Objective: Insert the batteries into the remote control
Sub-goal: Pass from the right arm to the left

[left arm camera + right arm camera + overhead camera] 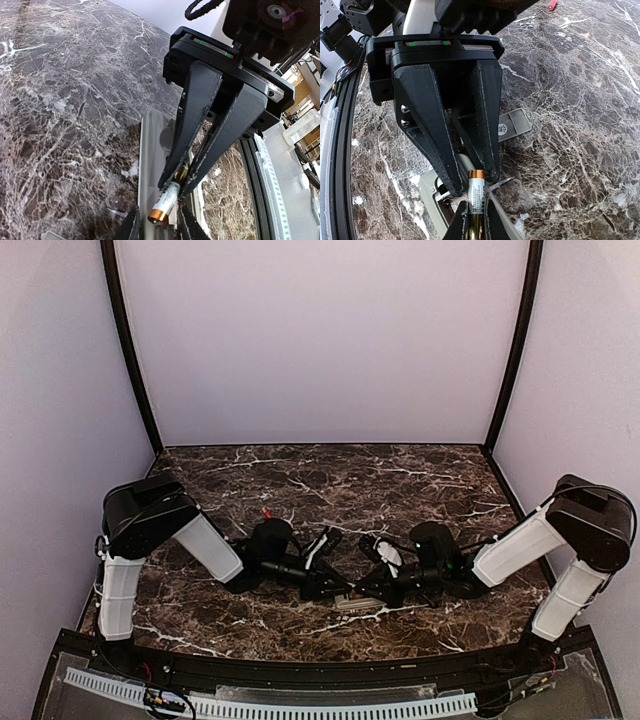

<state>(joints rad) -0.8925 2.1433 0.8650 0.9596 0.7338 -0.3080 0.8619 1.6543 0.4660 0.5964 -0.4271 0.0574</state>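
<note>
The remote control (431, 192) lies back-up near the table's front edge, its battery bay open; it shows as a pale slab (150, 145) in the left wrist view. My right gripper (477, 220) is shut on a white battery (476, 197) with a copper end, held slanted just over the bay. My left gripper (157, 225) faces it, its fingers (127, 225) on either side of the battery's copper end (159, 215) with a small gap each side. A red battery (267, 512) lies farther back on the table. In the top view both grippers meet over the remote (355, 603).
The flat grey cover piece (514, 125) lies on the dark marble table (400, 480) just behind the remote. Black rails and a white slotted strip (300, 705) run along the near edge. Pale walls close in the back and sides.
</note>
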